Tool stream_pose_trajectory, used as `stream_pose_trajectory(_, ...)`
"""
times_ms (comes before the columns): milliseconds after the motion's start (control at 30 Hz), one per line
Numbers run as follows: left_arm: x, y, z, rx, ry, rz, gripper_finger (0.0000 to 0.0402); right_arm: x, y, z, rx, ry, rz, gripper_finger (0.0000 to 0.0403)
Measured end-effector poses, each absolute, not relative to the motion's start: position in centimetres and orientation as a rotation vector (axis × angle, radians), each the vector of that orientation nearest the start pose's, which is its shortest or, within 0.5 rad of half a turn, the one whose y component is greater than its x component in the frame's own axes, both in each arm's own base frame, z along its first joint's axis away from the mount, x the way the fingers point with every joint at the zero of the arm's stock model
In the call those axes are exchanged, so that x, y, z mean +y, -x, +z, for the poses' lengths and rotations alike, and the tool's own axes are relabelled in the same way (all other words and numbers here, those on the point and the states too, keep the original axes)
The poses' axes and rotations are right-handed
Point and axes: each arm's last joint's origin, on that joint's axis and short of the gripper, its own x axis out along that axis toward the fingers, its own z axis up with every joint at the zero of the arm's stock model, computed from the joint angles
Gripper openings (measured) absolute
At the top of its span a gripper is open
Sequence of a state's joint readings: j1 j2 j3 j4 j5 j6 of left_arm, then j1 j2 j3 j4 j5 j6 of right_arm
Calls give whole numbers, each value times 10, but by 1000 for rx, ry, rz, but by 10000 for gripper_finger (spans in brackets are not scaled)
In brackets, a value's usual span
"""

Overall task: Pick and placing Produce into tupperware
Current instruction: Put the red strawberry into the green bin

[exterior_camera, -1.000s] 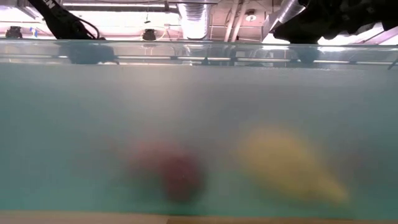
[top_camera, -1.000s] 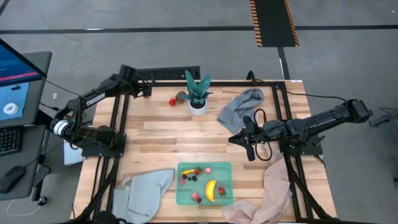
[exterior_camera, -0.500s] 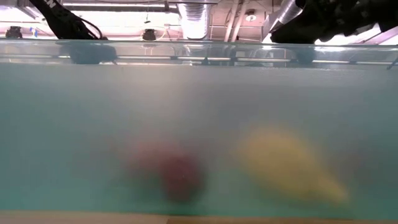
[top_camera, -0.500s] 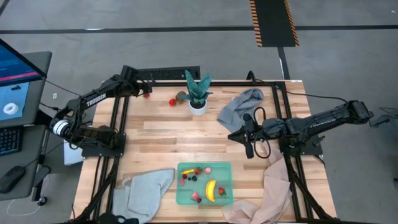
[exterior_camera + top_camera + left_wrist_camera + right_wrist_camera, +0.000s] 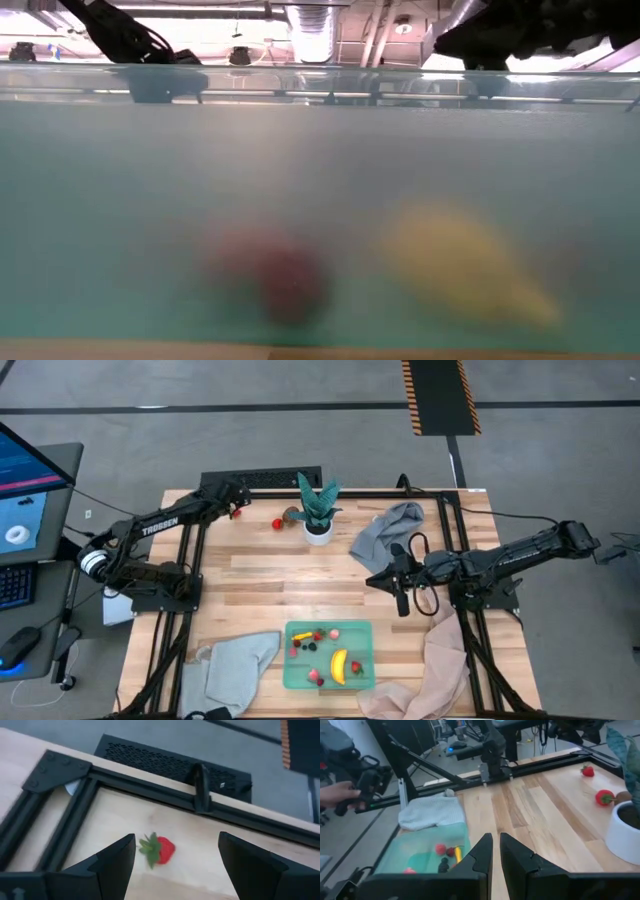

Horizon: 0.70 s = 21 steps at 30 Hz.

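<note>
Since the earlier shot, the left hand [image 5: 172, 852] has turned in place over the far-left corner of the counter [image 5: 250, 575], fingers spread wide around a small red strawberry [image 5: 161, 850] lying there. It looks like light, hard, slick plastic, so I'd pinch the fat red body, not the leafy cap. The tupperware [image 5: 300, 676] sits at the near edge with the banana [image 5: 339, 665] inside. The right hand [image 5: 493, 851] waits mid-counter, fingers nearly together.

My two arms: dark, jointed, matte black.
I see white lettering along the left arm [image 5: 160, 525], a pale ring near its base, cables trailing the right arm [image 5: 505, 555], and blocky black fingers [image 5: 112, 862] on each gripper.
</note>
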State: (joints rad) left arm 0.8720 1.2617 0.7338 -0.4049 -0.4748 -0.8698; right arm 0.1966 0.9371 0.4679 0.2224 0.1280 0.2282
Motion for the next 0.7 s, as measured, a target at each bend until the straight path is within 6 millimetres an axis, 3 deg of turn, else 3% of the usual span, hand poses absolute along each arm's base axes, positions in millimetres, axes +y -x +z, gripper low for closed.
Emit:
stream_pose_trajectory(133,186,-152,203,373,891,1604,275,39,-199,236,247,-186,57,59)
stream_pose_trajectory(400,188,-180,170,436,881,1611,275,46,-198,238,225,-187,94,59)
stream_pose_trajectory(700,186,-177,143,323,867,1923,275,58,-195,240,214,-184,155,59)
